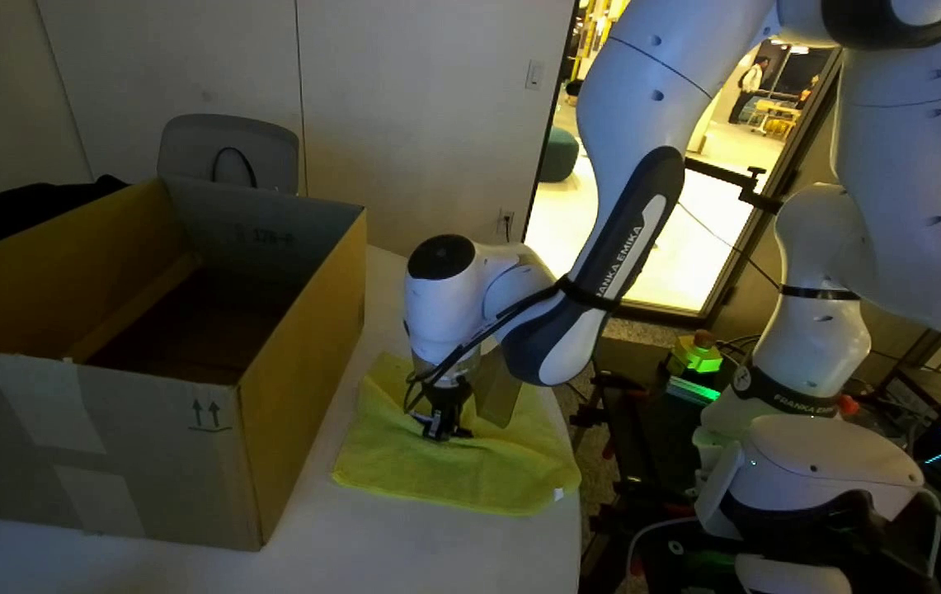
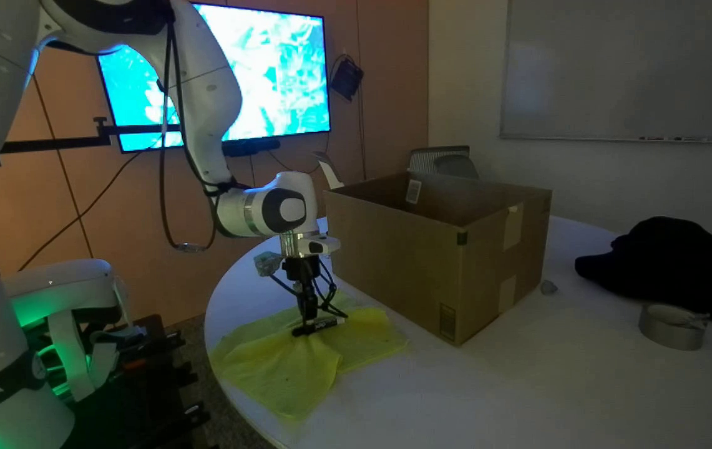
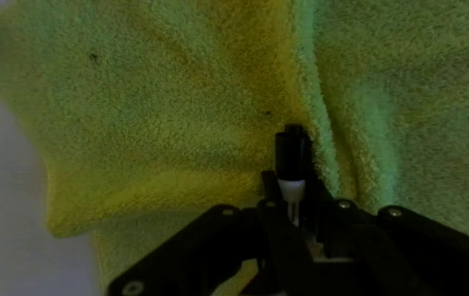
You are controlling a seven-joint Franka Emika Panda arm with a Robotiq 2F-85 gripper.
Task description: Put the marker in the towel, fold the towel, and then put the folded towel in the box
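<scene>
Marker [image 3: 291, 156] is lying on towel [image 1: 470, 474]

The gripper [image 3: 294, 187] is clamping the marker. In an exterior view, white table [image 1: 404, 553] is showing between towel and left-hand box [image 1: 165, 429]; a chair [image 1: 227, 144] is standing far left; the towel is reaching the table's right edge.

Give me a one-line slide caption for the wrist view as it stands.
The gripper holds the black-and-white marker, with the rumpled yellow-green towel spread beneath.
</scene>
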